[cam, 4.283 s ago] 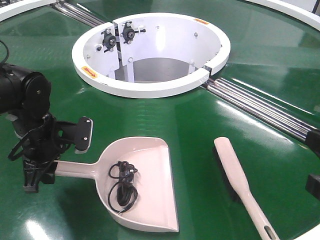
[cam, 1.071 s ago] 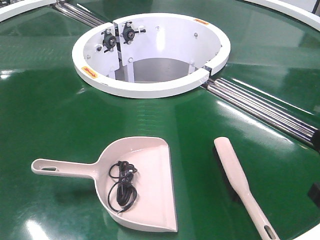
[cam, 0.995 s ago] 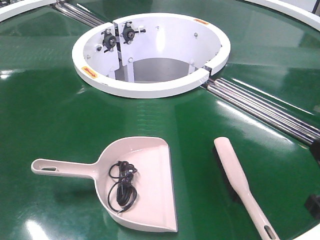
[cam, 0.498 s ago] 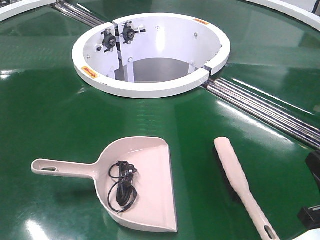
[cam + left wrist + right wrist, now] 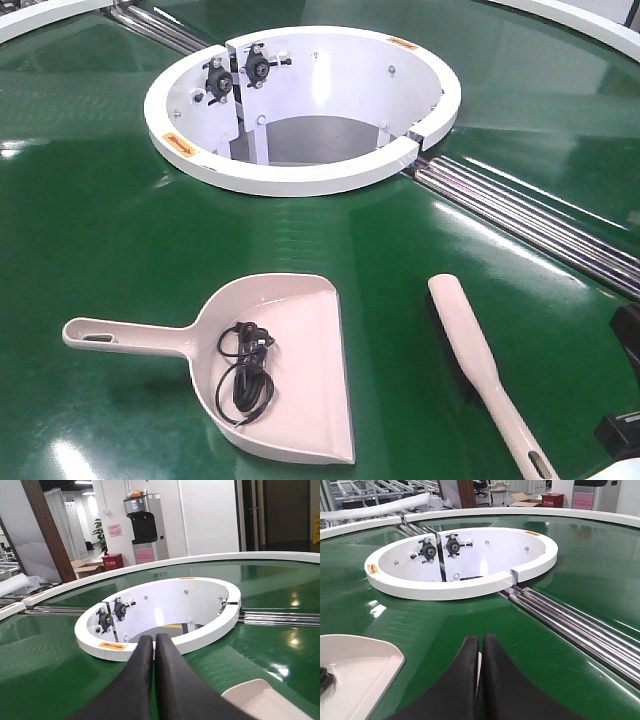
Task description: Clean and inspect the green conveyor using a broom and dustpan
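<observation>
1. Front view: dustpan [image 5: 275, 365] lay flat on the conveyor [image 5: 100, 230], near the lower middle. Long axis ran left-right; handle pointed left, flat lip faced right and toward the bottom edge.
2. Black cable [image 5: 245, 375] was coiled inside the pan, near the handle end.
3. Broom [image 5: 480, 365] lay right of the dustpan, apart from it, bristles down. Long axis ran diagonally; brush head pointed up-left toward the hub [image 5: 300, 105], handle with hang hole pointed to the bottom-right, its tip at the frame's bottom edge.
4. White ring hub sat well beyond both tools. Chrome rollers [image 5: 520, 215] ran from it toward the right edge, passing beyond the broom head.
5. Bare green belt lay between the tools and the hub, and left of the dustpan handle.
6. Left gripper [image 5: 154, 642] fingers were pressed together, holding nothing, aimed at the hub; a dustpan corner [image 5: 265, 702] showed lower right.
7. Right gripper [image 5: 480, 645] fingers were likewise together with nothing between them; pan edge [image 5: 355, 672] sat to its lower left.
</observation>
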Tool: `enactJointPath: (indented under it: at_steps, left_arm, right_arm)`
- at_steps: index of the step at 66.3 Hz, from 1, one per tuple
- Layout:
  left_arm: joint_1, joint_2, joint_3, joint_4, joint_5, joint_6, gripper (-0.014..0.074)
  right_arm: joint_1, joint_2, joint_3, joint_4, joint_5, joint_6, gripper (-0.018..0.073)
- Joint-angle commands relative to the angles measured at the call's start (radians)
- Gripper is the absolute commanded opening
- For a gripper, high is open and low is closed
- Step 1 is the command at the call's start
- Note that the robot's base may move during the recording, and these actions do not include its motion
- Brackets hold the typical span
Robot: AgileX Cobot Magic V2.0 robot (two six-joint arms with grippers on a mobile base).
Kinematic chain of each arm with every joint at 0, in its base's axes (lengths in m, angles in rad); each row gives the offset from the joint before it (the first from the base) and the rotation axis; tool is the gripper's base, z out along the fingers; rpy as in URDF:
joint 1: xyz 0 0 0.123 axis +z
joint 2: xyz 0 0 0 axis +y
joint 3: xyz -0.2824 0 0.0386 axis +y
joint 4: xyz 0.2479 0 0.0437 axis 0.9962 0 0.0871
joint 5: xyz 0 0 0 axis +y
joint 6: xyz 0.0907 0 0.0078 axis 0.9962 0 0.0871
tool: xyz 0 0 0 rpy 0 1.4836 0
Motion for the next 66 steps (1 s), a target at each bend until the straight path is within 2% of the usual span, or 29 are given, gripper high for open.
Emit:
enactJointPath:
  at_steps: [1, 6, 12, 23, 29, 34, 50, 56, 60, 66]
  left_arm:
    - [-0.008, 0.007, -0.026, -0.012, -0.080, -0.008, -0.0024]
    - [-0.004, 0.007, -0.026, -0.012, -0.080, -0.008, -0.0024]
    - [0.036, -0.001, -0.026, -0.012, -0.059, -0.008, -0.0024]
    - [0.136, -0.044, -0.025, -0.013, 0.093, -0.013, -0.0024]
    - [0.186, -0.096, -0.010, -0.012, 0.182, -0.116, -0.0024]
    - [0.220, -0.154, 0.034, -0.005, 0.201, -0.185, -0.0024]
    - [0.303, -0.357, 0.246, -0.005, 0.153, -0.191, -0.0024]
    - [0.318, -0.352, 0.352, -0.005, 0.046, -0.189, -0.0024]
    - [0.318, -0.352, 0.434, -0.004, -0.078, -0.190, -0.0024]
    - [0.318, -0.351, 0.423, 0.059, -0.037, -0.190, -0.0024]
  right_arm:
    - [-0.006, 0.003, -0.026, -0.002, -0.068, -0.002, -0.0010]
    - [-0.006, 0.003, -0.026, -0.002, -0.068, -0.002, -0.0010]
    - [-0.006, 0.003, -0.026, -0.002, -0.068, -0.002, -0.0010]
    - [-0.006, 0.003, -0.026, -0.003, -0.068, -0.002, -0.0010]
    - [-0.006, 0.003, -0.026, -0.003, -0.068, -0.002, -0.0010]
    - [-0.006, 0.003, -0.026, -0.003, -0.068, -0.002, -0.0010]
    - [-0.006, 0.003, -0.026, -0.003, -0.068, -0.002, -0.0010]
    - [-0.006, 0.003, -0.026, -0.003, -0.070, -0.002, -0.0010]
    - [-0.006, 0.003, -0.026, -0.003, -0.069, -0.002, -0.0010]
    - [-0.006, 0.003, -0.026, -0.003, -0.069, -0.002, -0.0010]
